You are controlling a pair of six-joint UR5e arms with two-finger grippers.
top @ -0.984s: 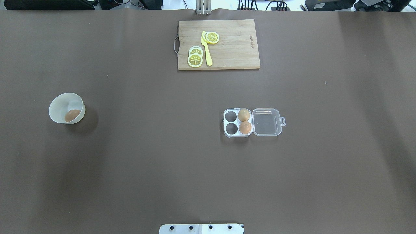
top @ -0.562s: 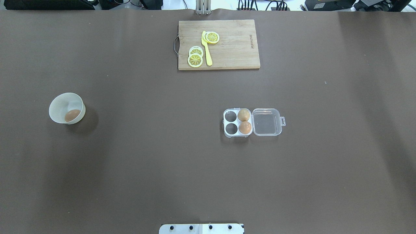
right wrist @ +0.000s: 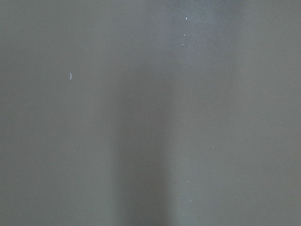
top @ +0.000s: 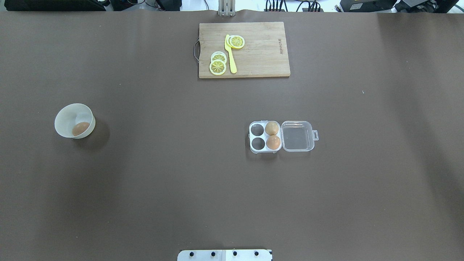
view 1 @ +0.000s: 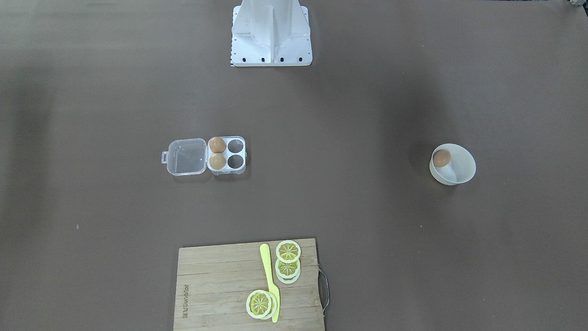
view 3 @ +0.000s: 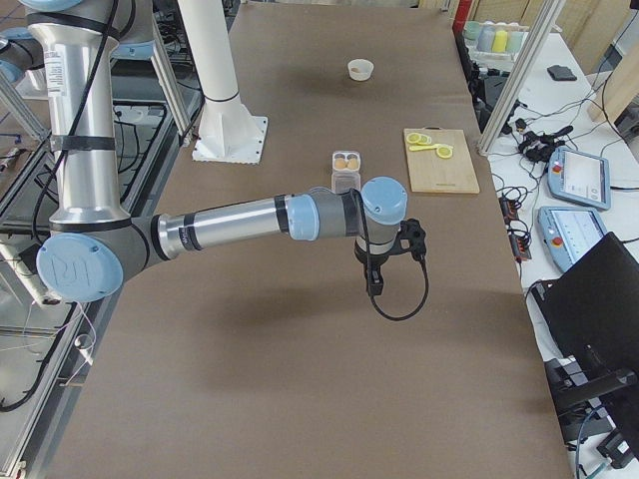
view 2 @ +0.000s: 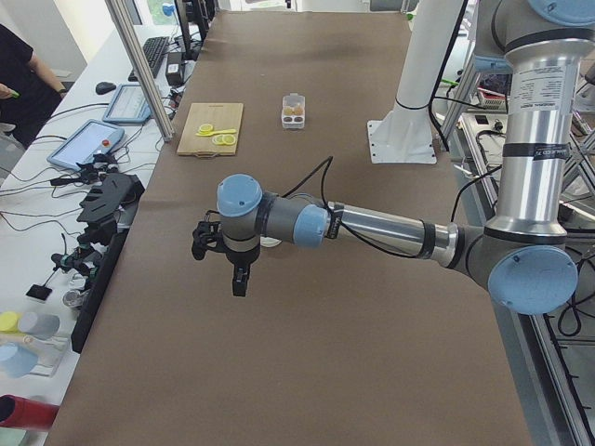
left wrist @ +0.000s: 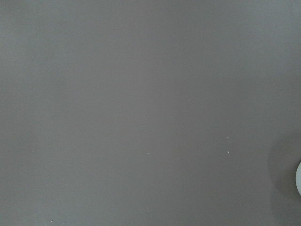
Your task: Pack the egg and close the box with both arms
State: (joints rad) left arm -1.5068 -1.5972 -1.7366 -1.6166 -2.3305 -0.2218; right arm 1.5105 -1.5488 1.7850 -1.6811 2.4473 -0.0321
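Note:
The egg (top: 80,128) is orange-brown and lies in a white bowl (top: 65,117) at the table's left, also visible in the front view as the egg (view 1: 441,158). The clear box (top: 258,137) sits right of centre, with its lid (top: 296,136) open flat to the right. Its two right cells hold a paler tan egg (top: 271,128) and an orange-brown egg (top: 273,142), and its two left cells are empty. My left gripper (view 2: 239,282) hangs high over the table near the bowl. My right gripper (view 3: 374,282) hangs high on the other side. I cannot tell whether either is open or shut.
A wooden cutting board (top: 261,58) with lemon slices (top: 218,67) and a yellow knife (top: 230,54) lies at the far middle edge. The white robot base (view 1: 271,32) stands at the near middle. A white bowl rim (left wrist: 298,179) shows at the left wrist view's right edge.

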